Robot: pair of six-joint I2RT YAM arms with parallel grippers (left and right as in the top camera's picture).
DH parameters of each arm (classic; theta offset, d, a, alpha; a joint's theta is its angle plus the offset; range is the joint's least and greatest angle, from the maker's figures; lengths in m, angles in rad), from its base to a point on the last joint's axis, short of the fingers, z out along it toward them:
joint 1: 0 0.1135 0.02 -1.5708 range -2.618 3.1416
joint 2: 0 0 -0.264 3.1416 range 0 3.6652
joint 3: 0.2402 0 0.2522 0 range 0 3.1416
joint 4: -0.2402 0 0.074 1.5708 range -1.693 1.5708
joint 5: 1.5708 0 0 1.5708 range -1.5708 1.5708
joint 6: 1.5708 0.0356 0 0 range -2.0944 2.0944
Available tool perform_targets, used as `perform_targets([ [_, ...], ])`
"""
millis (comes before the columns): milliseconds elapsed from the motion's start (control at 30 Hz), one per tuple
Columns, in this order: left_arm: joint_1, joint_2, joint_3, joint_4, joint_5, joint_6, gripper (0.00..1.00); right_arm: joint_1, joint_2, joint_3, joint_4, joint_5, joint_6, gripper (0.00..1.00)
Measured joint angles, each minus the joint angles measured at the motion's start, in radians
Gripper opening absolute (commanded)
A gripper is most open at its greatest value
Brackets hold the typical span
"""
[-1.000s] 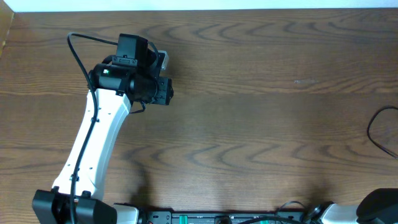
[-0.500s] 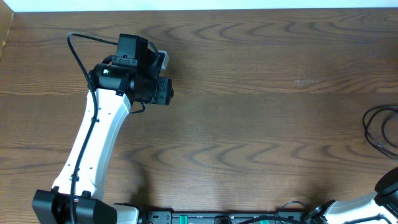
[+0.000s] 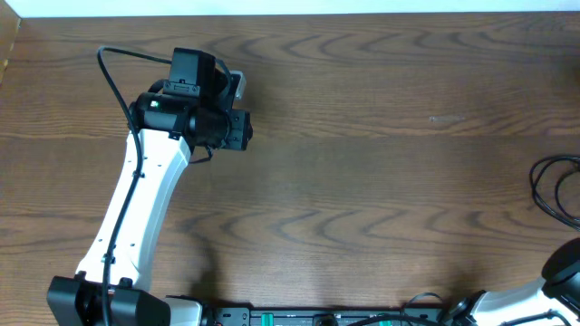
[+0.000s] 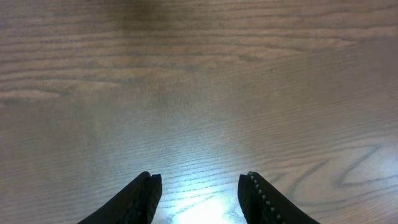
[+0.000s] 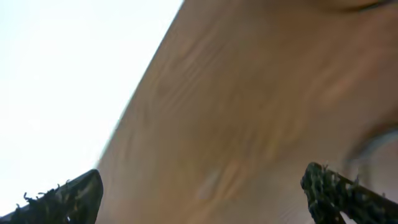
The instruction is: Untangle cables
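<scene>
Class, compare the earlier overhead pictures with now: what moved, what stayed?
At the right edge of the table the black cables went from one visible loop to several. The right arm shifted rightward, and the right tool now stands open, empty. The left arm stayed put.

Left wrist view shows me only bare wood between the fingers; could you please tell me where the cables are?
Observer: The thin black cable loops lie at the far right edge of the brown wooden table, far from the left arm's fingers.
Operator: Thank you. Is the right arm holding them?
Observer: No, the right arm's fingers stand wide apart with nothing between them.
Operator: Is a white cable visible anywhere?
Observer: None shows in any view; the overhead frame cuts the loops off.
</scene>
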Motion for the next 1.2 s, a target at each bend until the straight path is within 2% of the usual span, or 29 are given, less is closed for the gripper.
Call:
perform_targets([
  [133, 0.0, 0.0, 0.0, 0.011, 0.0, -0.028, 0.46, 0.132, 0.0, 0.0, -0.057, -0.008, -0.159, 0.99],
  [300, 0.0, -0.023, 0.0, 0.003, 0.0, -0.037, 0.46, 0.346, 0.0, 0.0, -0.108, 0.15, -0.325, 0.99],
  [667, 0.0, -0.319, 0.0, -0.042, -0.07, -0.062, 0.46, 0.622, -0.059, -0.006, -0.166, 0.251, -0.396, 0.99],
  [933, 0.0, -0.531, 0.0, -0.086, -0.154, -0.092, 0.47, 0.779, -0.406, -0.007, -0.183, 0.314, -0.405, 0.99],
  [1200, 0.001, -0.665, 0.0, -0.105, -0.212, -0.111, 0.47, 0.787, -0.732, -0.004, -0.293, 0.466, -0.407, 0.99],
])
